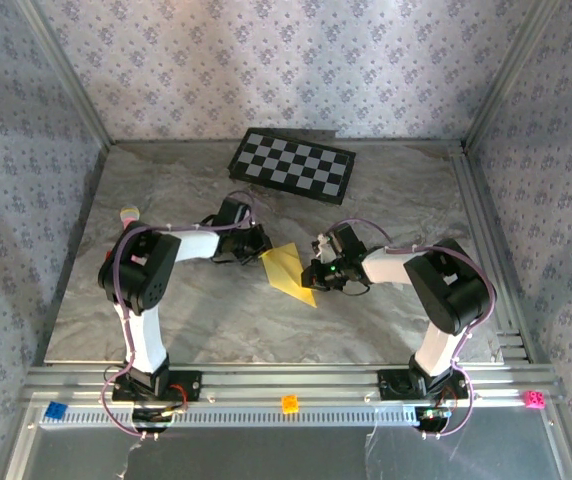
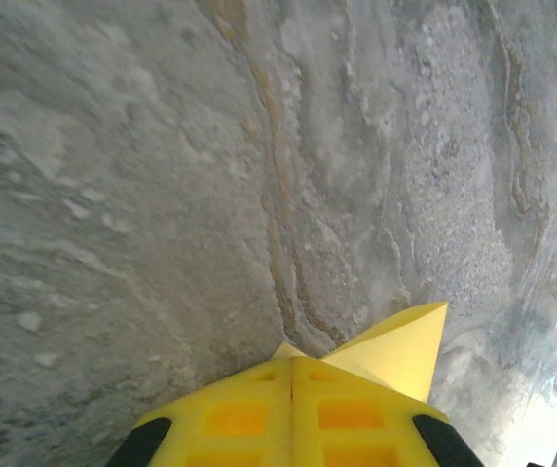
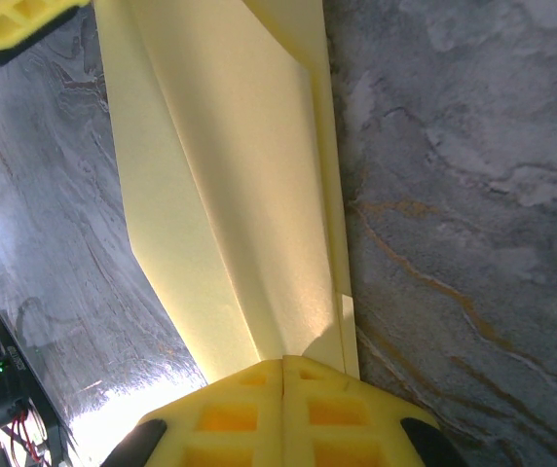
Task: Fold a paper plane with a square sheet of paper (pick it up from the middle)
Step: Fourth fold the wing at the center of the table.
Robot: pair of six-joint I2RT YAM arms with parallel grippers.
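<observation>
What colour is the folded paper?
Yellow; the paper shows best in the right wrist view.

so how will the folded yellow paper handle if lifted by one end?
Probably floppy: the folded yellow paper looks thin, though its creases likely stiffen it lengthwise. Likely very light, so a push may just slide it.

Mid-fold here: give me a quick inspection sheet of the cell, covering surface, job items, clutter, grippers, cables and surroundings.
Surface: grey marbled tabletop, flat.
Job's things: folded yellow paper, creased, held between the arms mid-table.
Clutter: checkerboard at far edge; blue block, orange block, pink block on near rail; small pale object far left.
Grippers: left gripper shut on the paper; right gripper shut on its opposite side.
Cables: purple cables looped along both arms, off the paper.
Surroundings: patterned walls, aluminium frame.
</observation>
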